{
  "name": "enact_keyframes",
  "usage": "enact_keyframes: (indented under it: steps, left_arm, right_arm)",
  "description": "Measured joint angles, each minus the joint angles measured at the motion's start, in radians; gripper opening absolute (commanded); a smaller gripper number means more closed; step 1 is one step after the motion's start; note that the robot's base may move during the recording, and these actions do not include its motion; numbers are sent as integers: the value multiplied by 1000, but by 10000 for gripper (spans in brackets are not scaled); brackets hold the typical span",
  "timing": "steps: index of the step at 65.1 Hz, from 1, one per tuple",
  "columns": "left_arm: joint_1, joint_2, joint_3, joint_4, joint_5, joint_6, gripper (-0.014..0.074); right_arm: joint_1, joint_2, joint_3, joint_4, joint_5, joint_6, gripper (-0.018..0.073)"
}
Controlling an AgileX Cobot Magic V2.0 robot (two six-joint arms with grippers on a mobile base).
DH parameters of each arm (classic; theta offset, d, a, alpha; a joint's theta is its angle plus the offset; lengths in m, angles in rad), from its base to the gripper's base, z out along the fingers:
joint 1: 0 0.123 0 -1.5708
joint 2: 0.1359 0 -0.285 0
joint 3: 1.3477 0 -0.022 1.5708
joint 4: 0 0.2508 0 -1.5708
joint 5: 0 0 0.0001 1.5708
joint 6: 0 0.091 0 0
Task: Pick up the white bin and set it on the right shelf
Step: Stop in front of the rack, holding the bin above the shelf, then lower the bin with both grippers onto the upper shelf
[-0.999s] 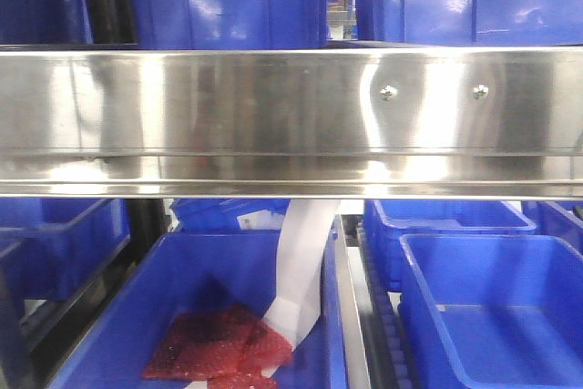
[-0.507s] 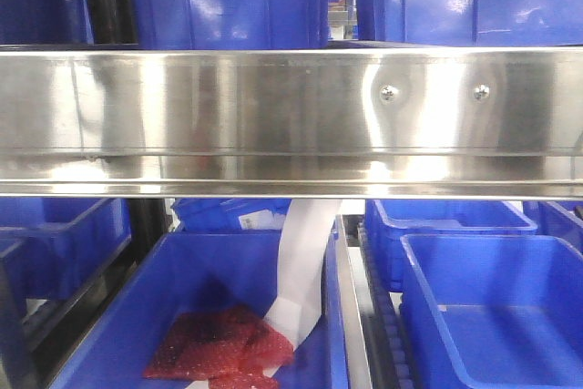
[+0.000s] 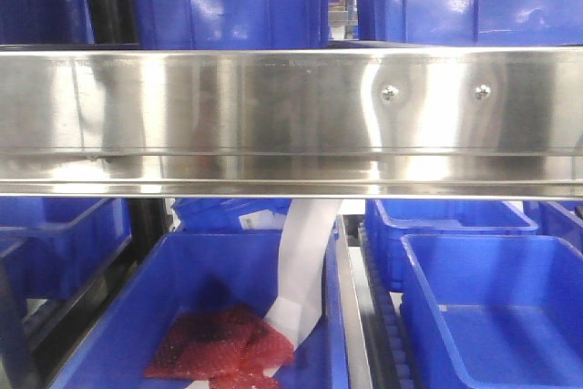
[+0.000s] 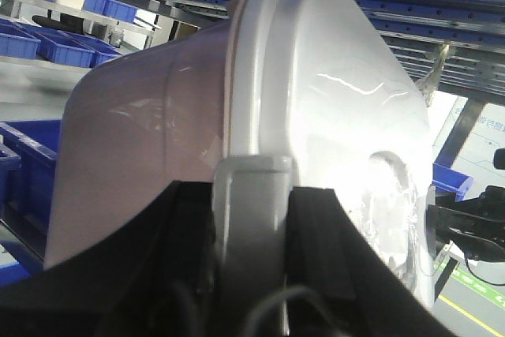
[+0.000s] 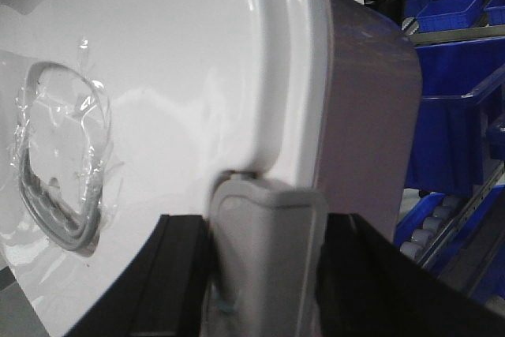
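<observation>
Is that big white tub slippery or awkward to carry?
Probably slippery: the white bin shows glossy glare. Likely stiff: its rim looks unbent at the left gripper and right gripper. Bulky, so it may tip.

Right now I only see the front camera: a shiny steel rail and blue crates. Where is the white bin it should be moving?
Observer: It is in the left wrist view. The white bin fills that picture, and the left gripper is closed on a grey clasp at the lid's edge.
Operator: Is the other arm helping?
Observer: Yes. In the right wrist view the right gripper has its black jaws on either side of a second grey clasp.
Operator: Anything odd about the lid?
Observer: The lid has an oval recess covered with clear tape.
</observation>
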Motion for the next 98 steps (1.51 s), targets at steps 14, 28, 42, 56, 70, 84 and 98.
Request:
enact_keyframes:
  steps: [14, 28, 42, 56, 70, 84, 98]
  left_arm:
    - [0, 0, 0, 0, 0, 0, -126]
    - [0, 0, 0, 0, 0, 0, -126]
    - [0, -3, 0, 7, -7, -31, -118]
    - [0, -60, 0, 143, -87, -70, -118]
    - [0, -110, -6, 225, -171, -102, -118]
    - [33, -112, -8, 334, -232, -175, -118]
    - [109, -112, -8, 470, -248, -242, -118]
  right_arm:
    - [0, 0, 0, 0, 0, 0, 119]
    - [0, 0, 0, 2, 0, 0, 119]
    - [0, 0, 0, 21, 0, 32, 69]
    - [8, 3, 0, 49, 40, 43, 71]
    - [102, 91, -104, 33, 20, 43, 71]
    - [236, 217, -268, -23, -52, 43, 71]
    - [363, 351, -342, -45, -112, 41, 71]
